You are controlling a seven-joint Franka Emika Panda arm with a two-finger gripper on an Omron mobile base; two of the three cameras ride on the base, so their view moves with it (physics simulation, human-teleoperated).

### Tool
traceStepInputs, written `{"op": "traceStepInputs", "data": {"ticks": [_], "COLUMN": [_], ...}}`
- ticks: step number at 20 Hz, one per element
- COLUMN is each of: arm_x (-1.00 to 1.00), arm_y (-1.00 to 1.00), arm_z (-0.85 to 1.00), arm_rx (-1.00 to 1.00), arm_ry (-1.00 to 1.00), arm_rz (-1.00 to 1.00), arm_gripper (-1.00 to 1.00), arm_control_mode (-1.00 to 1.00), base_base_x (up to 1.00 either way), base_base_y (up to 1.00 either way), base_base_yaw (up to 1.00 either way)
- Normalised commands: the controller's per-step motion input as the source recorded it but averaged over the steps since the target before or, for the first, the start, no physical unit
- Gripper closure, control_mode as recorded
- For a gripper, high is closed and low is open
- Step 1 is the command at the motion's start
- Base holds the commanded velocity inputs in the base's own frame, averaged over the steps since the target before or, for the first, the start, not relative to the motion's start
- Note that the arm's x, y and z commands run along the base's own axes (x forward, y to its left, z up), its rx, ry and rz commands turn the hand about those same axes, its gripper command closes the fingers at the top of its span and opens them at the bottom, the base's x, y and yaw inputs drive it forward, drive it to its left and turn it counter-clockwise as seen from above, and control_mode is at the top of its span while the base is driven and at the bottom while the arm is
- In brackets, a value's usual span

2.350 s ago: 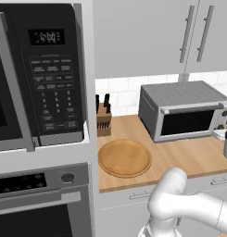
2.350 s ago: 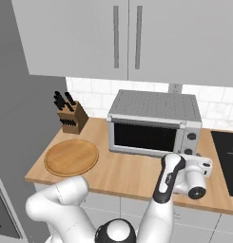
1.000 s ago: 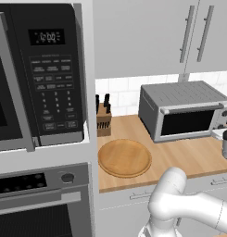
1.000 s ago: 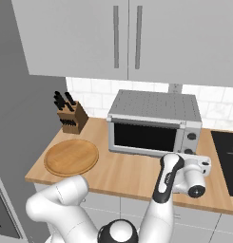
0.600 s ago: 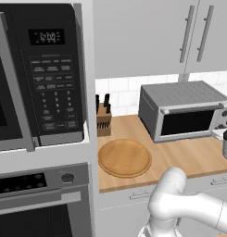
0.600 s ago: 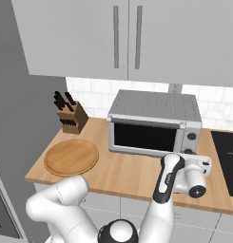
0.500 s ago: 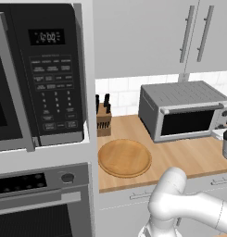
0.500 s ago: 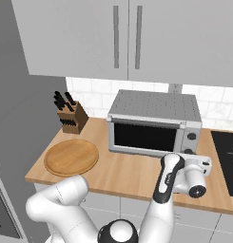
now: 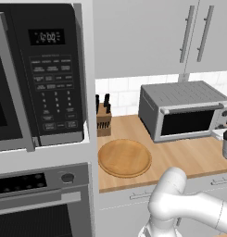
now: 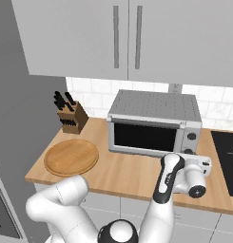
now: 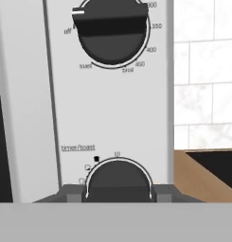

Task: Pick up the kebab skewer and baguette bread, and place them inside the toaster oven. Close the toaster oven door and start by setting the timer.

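With its door (image 10: 147, 137) shut, the toaster oven (image 10: 153, 122) sits at the back of the wooden worktop (image 10: 122, 175), under the white wall cabinets (image 10: 127, 38), w/ a tiled wall behind. Tool (image 11: 117, 191) is pressed up to the oven's right-hand control panel: in the hand view the two dark finger tips stand either side of the lower knob (image 11: 117, 182), marked "timer/toast", & are open around it. Above it on the same panel is the temp knob (image 11: 111, 30), its white pointer near "off", scale reading 350, 400, 450, broil, toast. In the right base view the arm rises from lower left, bends at a dark elbow & ends w/ the hand (image 10: 196, 173) in front of the oven's right end, just over the worktop edge. Round wooden board (image 9: 124, 157) lies bare on the worktop, left of the oven & well apart from it; knife block (image 9: 103, 118) stands behind it against the wall. Black microwave (image 9: 38, 74) w/ keypad sits left in the tall unit, built-in wall oven (image 9: 40, 203) below. Dark cooktop (image 10: 226, 156) lies right of the oven. Skewer & bread: can't tell where they are, glass too dark.
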Motion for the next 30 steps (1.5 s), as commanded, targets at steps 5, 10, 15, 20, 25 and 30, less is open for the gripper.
{"op": "traceStepInputs", "data": {"ticks": [5, 10, 15, 20, 25, 30], "arm_x": [-0.01, -0.09, -0.21, -0.22, -0.13, 0.0], "arm_y": [-0.02, -0.03, 0.0, 0.0, 0.0, 0.0], "arm_z": [-0.1, -0.06, -0.13, -0.09, -0.02, 0.0], "arm_rx": [0.11, 0.14, 0.11, 0.15, 0.16, 0.09], "arm_ry": [-0.03, -0.03, -0.05, -0.05, -0.01, 0.0], "arm_rz": [-0.04, -0.05, -0.1, -0.08, -0.04, -0.02], "arm_gripper": [1.0, 1.0, 1.0, 1.0, 1.0, 1.0], "arm_control_mode": [-1.0, -1.0, -1.0, -1.0, -1.0, -1.0], "base_base_x": [0.0, 0.0, 0.0, 0.0, 0.0, 0.0], "base_base_y": [0.0, 0.0, 0.0, 0.0, 0.0, 0.0], "base_base_yaw": [0.0, 0.0, 0.0, 0.0, 0.0, 0.0]}}
